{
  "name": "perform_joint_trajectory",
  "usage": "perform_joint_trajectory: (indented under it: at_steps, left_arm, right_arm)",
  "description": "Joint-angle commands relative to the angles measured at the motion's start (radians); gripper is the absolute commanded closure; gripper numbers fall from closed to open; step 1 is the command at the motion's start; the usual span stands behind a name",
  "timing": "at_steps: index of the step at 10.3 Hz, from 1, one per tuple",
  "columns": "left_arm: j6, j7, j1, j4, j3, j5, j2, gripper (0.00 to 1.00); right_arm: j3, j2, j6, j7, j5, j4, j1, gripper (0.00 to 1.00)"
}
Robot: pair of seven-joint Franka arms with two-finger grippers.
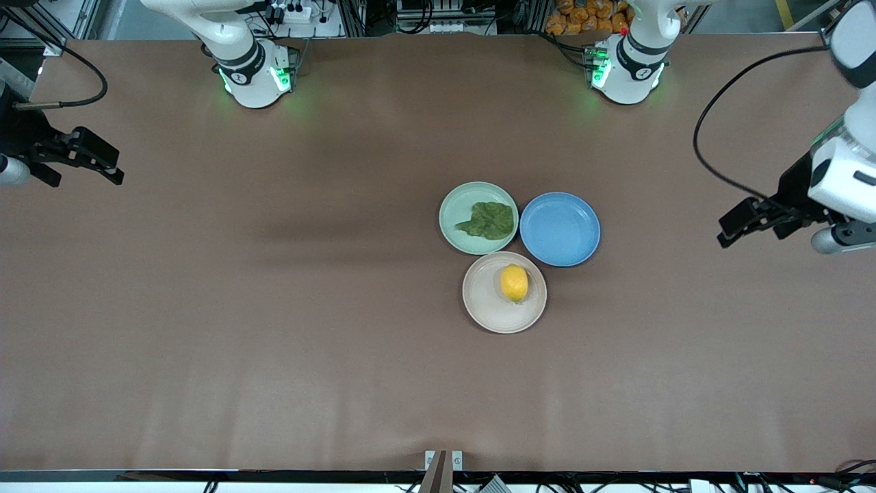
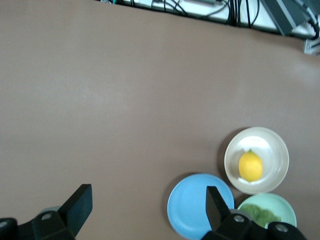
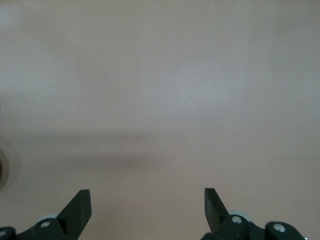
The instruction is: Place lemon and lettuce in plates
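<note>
The lemon [image 1: 514, 283] lies in the beige-cream plate [image 1: 482, 305], which is nearest the front camera. The lettuce [image 1: 488, 220] lies flat in the mint green plate [image 1: 453, 213]. In the left wrist view the lemon [image 2: 250, 166] sits in the beige plate [image 2: 276, 150], and the lettuce [image 2: 262, 214] in the mint plate [image 2: 282, 204]. My left gripper [image 1: 732, 227] is open and empty, up over bare table at the left arm's end; it also shows in its wrist view [image 2: 148, 201]. My right gripper [image 1: 102, 164] is open and empty over the right arm's end [image 3: 147, 201].
An empty blue plate [image 1: 560, 229] touches the two others, toward the left arm's end; it shows in the left wrist view [image 2: 192, 205] too. The brown table [image 1: 274, 308] stretches wide around the plates. Both arm bases stand along the table's edge farthest from the front camera.
</note>
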Motion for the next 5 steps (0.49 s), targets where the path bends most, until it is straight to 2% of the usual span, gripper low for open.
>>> perform_joint_trajectory:
  at_steps: [1,3,5]
  left_arm:
    - [-0.133,0.048,0.003,0.036,-0.034,0.025,-0.028,0.0]
    - [-0.19,0.03,0.008,0.022,-0.054,0.021,-0.078,0.0]
    - [-0.201,-0.031,0.006,0.002,-0.071,0.019,-0.083,0.0]
  right_arm:
    - [-0.003,-0.015,0.008,-0.016,-0.004,-0.022,-0.005,0.0]
    - [-0.005,-0.009,0.013,-0.015,-0.004,-0.019,-0.017,0.0]
    - [-0.003,0.006,0.016,-0.015,-0.002,-0.009,-0.026,0.0]
